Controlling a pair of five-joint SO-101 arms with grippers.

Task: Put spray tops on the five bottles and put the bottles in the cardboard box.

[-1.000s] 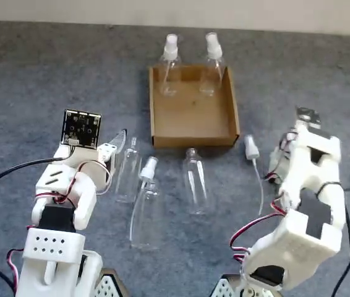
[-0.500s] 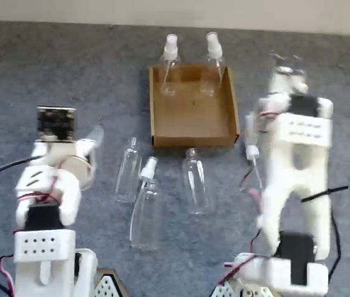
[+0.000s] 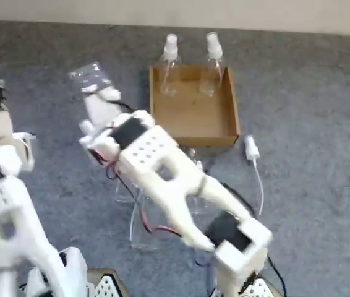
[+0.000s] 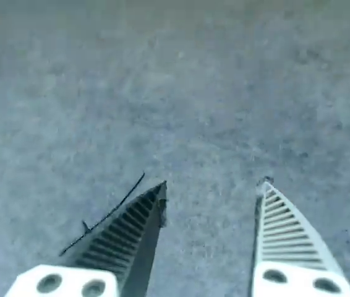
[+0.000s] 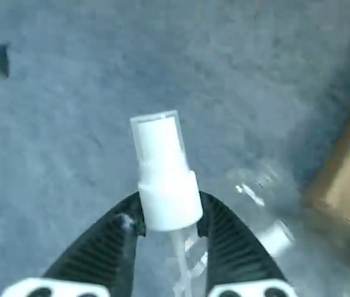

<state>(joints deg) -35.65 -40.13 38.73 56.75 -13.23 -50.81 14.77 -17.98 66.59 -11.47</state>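
**Spray top now held by the right gripper; both arms displaced**

The right gripper (image 5: 169,209) is seen clenched on the collar of a white spray top (image 5: 162,164), and the thin tube of the top hangs down between the jaws. Beyond it, a clear bottle (image 5: 258,198) lies on the grey carpet (image 5: 51,124), and a corner of the cardboard box (image 5: 348,179) is seen at the right edge of that view. The left gripper (image 4: 213,184) is spread wide over bare carpet, and nothing is held in it.

In the high view, a capped bottle (image 3: 170,65) and a second capped bottle (image 3: 212,62) stand at the far end of the box, in the upper centre. A loose spray top (image 3: 251,148) lies just right of the box's near corner. An uncapped bottle (image 3: 139,238) lies in the lower centre, partly covered by the right arm (image 3: 162,167).

One second ago the right arm was folded at the lower right. Now it is stretched diagonally from the lower right to the upper left of centre. The left arm (image 3: 2,204), which was beside the lying bottles, is now withdrawn to the left edge. The spray top that lay against the middle bottle is now partly hidden under the arm, but its tube still shows there, so it is not the held one.

The capping of a third bottle is judged to be in hand. Three bottles are not yet in the box.
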